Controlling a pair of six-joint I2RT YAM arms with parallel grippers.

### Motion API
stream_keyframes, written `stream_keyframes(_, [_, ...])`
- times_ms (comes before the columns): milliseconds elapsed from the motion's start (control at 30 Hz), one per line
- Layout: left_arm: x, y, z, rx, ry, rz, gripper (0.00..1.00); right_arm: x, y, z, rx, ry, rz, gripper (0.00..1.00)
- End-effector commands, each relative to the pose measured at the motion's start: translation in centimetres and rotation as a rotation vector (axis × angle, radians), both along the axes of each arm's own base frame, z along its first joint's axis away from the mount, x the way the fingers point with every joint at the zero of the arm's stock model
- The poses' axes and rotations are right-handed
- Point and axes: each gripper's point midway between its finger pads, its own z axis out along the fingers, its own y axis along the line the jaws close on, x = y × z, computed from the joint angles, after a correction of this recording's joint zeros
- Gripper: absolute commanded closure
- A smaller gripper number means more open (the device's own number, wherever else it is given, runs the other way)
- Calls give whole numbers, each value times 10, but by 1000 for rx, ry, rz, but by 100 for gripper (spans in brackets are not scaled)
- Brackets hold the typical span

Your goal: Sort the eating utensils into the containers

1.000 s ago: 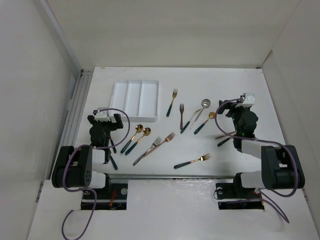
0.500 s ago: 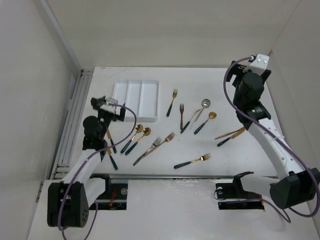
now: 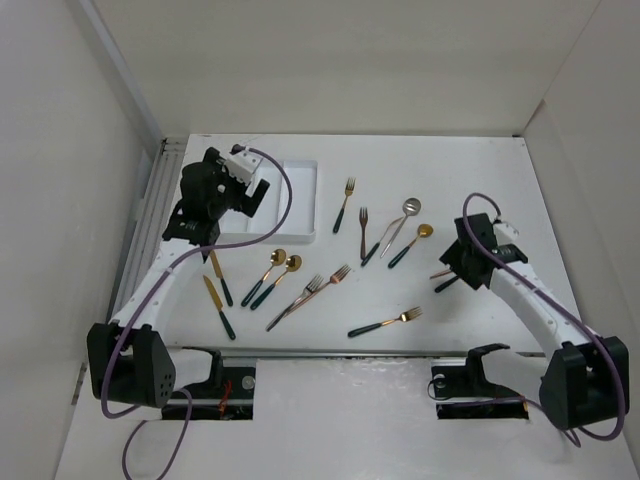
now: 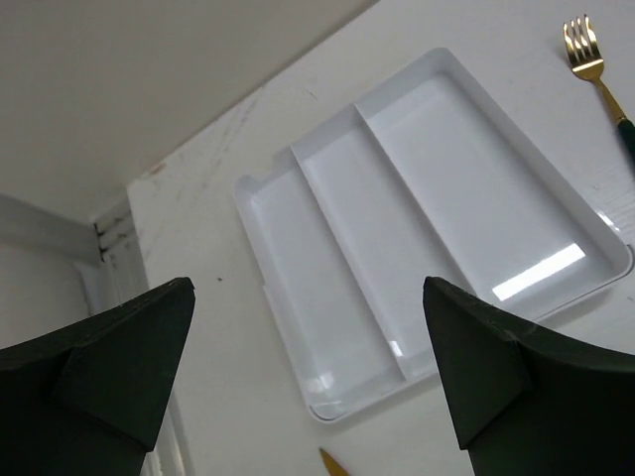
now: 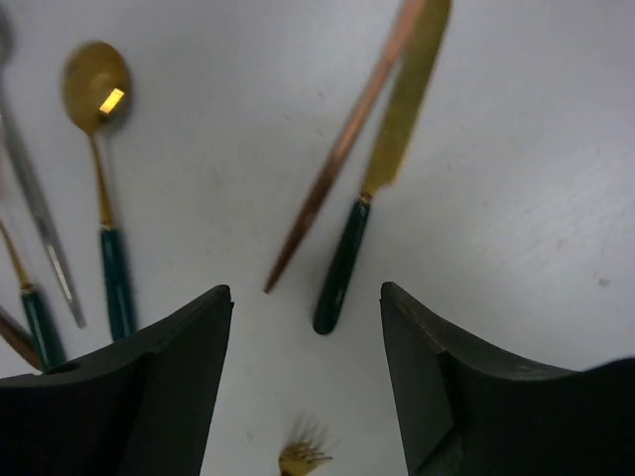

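The white three-compartment tray (image 3: 303,215) (image 4: 451,188) lies at the back left, its containers all bare. My left gripper (image 3: 232,195) (image 4: 308,288) hovers open above its near end, holding nothing. Green-handled forks (image 3: 345,205), spoons (image 3: 270,275) and knives (image 3: 220,300) lie scattered over the table. My right gripper (image 3: 458,260) (image 5: 306,297) is open and low over a green-handled gold knife (image 5: 342,268) and an all-copper knife (image 5: 332,188), touching neither. In the right wrist view a gold spoon (image 5: 96,89) lies to the left and fork tines (image 5: 303,458) show at the bottom.
A silver spoon (image 3: 400,225) lies beside the gold spoon (image 3: 412,245) in the middle right. White walls enclose the table on the left, back and right. A metal rail (image 3: 150,220) runs along the left edge near the tray.
My left arm lifted from the front left and swung back over the tray. My right arm rose high, then came down over the two knives at the right, its jaws narrowing.
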Motion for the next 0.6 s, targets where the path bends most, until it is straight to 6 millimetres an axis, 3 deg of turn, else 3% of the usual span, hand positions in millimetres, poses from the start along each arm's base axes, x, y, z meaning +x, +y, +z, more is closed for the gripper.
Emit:
stream_keyframes(0, [-3,2,21,-146,-44,95,0,-21,16,-14,181,-8,-147,35])
stream_keyframes(200, [-6,1,15,-161,-45,89,0,-33,4,-45,169,70,-230,41])
stream_keyframes(433, [-8,0,11,-178,-39,93,0,-14,4,-61,173,115,-204,44])
stream_keyframes(567, [-8,3,11,-183,-39,113,0,-12,-1,-74,161,172,-190,52])
